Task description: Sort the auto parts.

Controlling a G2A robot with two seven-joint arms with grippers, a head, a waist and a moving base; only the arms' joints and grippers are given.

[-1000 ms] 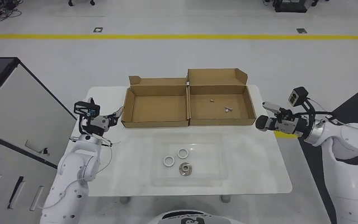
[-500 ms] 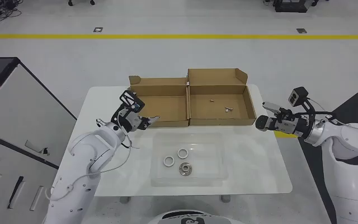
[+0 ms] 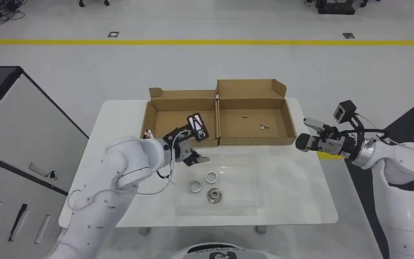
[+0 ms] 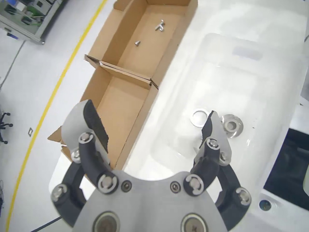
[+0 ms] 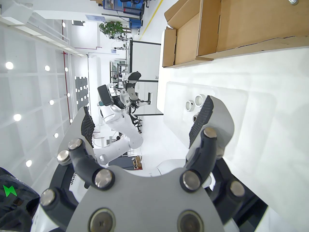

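The left gripper [image 4: 149,108] hangs over the table [image 3: 304,188] between the near wall of the left cardboard box [image 3: 181,123] and the clear tray [image 3: 249,206], its fingers spread wide and holding nothing. The auto parts lie in the tray, apart from the fingers: in the left wrist view a flat ring [image 4: 199,118] shows just beside one fingertip and a flanged bushing [image 4: 232,126] just past it. From the top, a second ring [image 3: 194,187] lies near these two; in the left wrist view a finger probably covers it. The right cardboard box [image 3: 252,120] holds small bolts [image 4: 159,25], too small to tell apart. The right gripper [image 5: 146,104] hovers at the table's right edge, also spread and empty; one of its fingers cuts off part of the bushing in its own view
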